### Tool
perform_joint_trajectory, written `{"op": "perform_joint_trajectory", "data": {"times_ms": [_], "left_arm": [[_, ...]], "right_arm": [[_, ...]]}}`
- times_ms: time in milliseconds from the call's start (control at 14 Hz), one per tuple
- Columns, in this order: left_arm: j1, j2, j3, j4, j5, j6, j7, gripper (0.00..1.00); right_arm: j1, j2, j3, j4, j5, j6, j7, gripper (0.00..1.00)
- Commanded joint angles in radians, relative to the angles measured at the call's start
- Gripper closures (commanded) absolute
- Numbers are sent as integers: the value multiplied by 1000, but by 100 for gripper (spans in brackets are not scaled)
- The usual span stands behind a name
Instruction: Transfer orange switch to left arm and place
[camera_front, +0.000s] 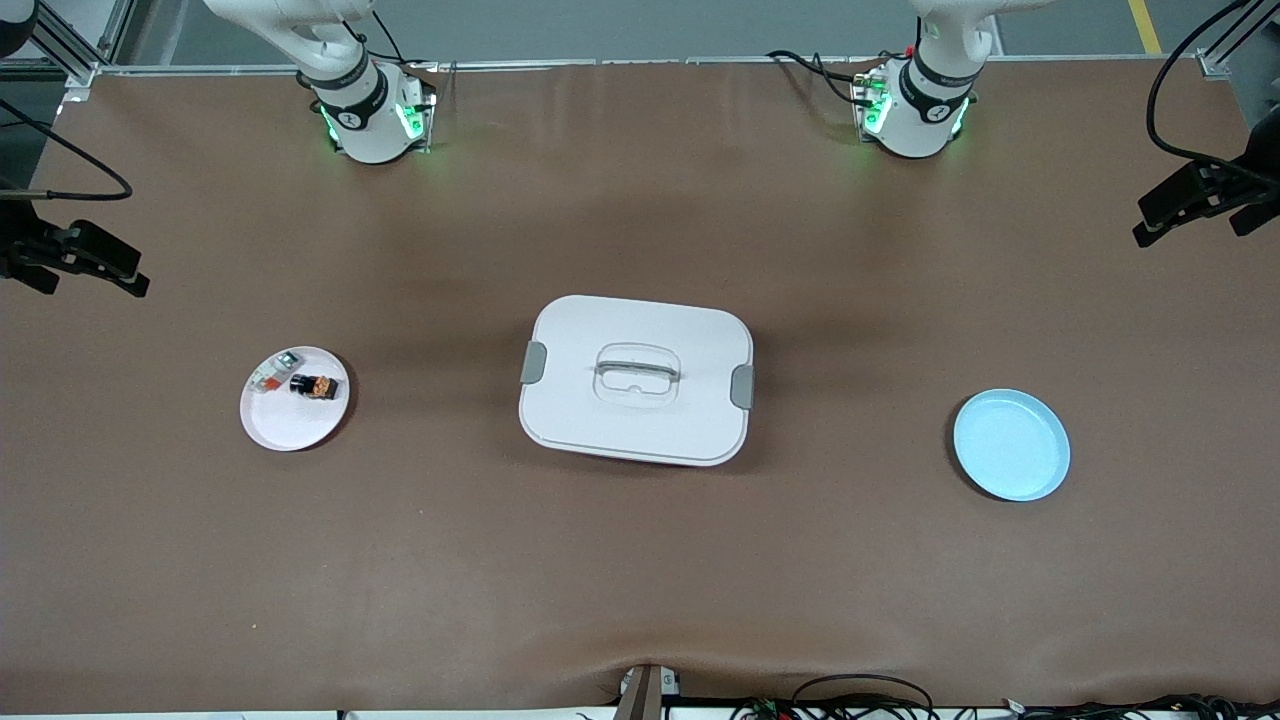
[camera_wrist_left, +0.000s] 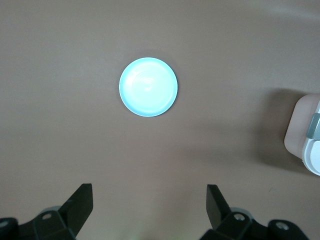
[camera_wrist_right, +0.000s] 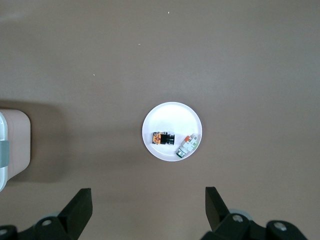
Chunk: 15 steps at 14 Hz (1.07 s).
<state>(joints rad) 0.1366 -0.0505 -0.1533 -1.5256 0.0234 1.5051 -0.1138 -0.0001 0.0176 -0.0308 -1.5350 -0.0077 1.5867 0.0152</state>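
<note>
The orange switch (camera_front: 314, 386), black with an orange top, lies on a small white plate (camera_front: 290, 430) toward the right arm's end of the table. It also shows in the right wrist view (camera_wrist_right: 162, 138) on that plate (camera_wrist_right: 172, 116). The white box (camera_front: 636, 410) stands at the table's middle, lid shut. My right gripper (camera_wrist_right: 148, 192) is open and empty, high over the table near the white plate. My left gripper (camera_wrist_left: 149, 192) is open and empty, high over the table near the blue plate (camera_wrist_left: 148, 87). Both grippers show in the front view.
A small white part with a red-orange end (camera_front: 272, 372) lies beside the switch on the white plate. The empty blue plate (camera_front: 1010, 445) sits toward the left arm's end. My black grippers hang over both table ends. The box's edge shows in both wrist views.
</note>
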Motion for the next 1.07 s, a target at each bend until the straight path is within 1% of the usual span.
{"op": "perform_joint_trajectory", "data": {"times_ms": [0,997], "left_arm": [[1,-3,-9,13,21,-20,20,0],[-6,15,-14,7,6,-11,20,0]], "right_arm": [[-5,-15,6,-5,-14,-8,8,0],[-5,-15,6,1,-15,-7,8,0]]}}
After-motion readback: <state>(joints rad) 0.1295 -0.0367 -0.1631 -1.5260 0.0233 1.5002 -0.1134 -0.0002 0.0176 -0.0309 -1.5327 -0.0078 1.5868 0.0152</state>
